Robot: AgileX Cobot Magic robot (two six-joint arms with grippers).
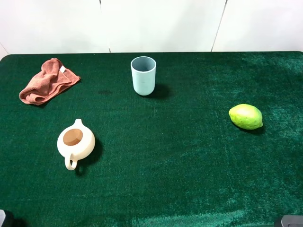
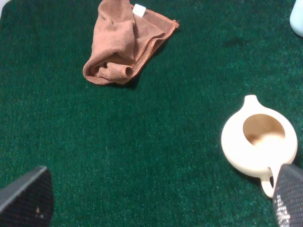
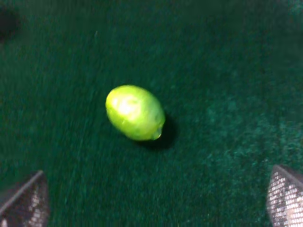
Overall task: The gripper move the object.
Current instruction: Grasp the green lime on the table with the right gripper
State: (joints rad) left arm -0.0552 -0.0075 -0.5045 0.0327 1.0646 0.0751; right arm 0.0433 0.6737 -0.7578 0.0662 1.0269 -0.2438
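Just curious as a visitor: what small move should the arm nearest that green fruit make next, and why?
Probably ease the right end effector closer to the fruit. Its fingers stand wide apart and empty, and the fruit lies alone on the green cloth, not yet between them, so closing now would likely catch nothing.

small oval yellow-green fruit [image 1: 245,117] on its side, right of table, untouched

No legible text, brand, number or sign found. Small white tag [image 2: 138,9] sewn on brown cloth [image 2: 124,47]: any print on it too small to read.
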